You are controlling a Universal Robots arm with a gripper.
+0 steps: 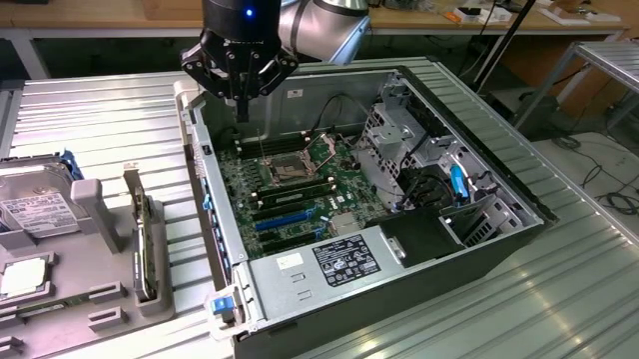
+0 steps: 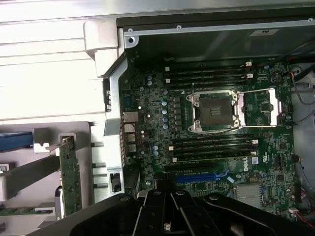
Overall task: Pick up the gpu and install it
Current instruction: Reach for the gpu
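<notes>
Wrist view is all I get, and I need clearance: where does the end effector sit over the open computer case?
Observer: The black end effector hangs above the far-left corner of the dark metal computer case in the exterior view, over the green motherboard.
Operator: What's beyond the gpu?
Observer: Past the thin dark gpu card, a boxy silver hard drive with a white label lies in the grey holder.
Operator: The case's near end?
Observer: A silver power supply box with a black label sits there.
</notes>
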